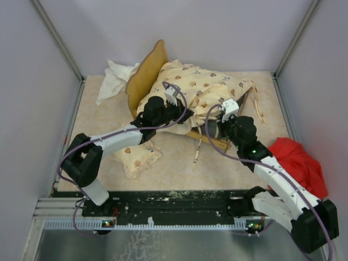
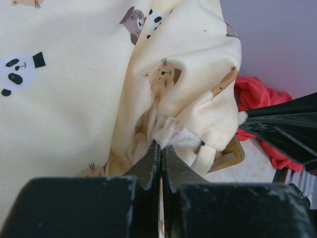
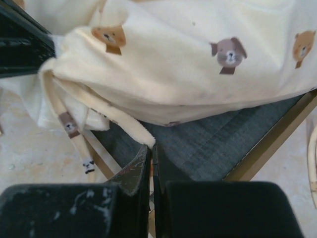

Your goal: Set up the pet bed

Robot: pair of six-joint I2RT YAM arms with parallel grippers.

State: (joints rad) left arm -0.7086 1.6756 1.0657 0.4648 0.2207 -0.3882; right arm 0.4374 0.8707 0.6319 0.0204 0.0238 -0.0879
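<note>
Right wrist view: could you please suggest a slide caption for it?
Shut right gripper pinches the tie strap of a cream animal-print cushion over the dark grey base.

Left arm (image 1: pixel 117 140): elbow folded back near the base, forearm reaching forward and to the right.
Left gripper (image 2: pixel 159 148): jaws pressed together, tips pointing to the right.
Right arm (image 1: pixel 278 179): elbow low at the near right, forearm stretched forward and to the left.
Right gripper (image 3: pixel 151 149): jaws closed, only a hairline slit between the fingers.
Wrists: near each other, not touching.
</note>
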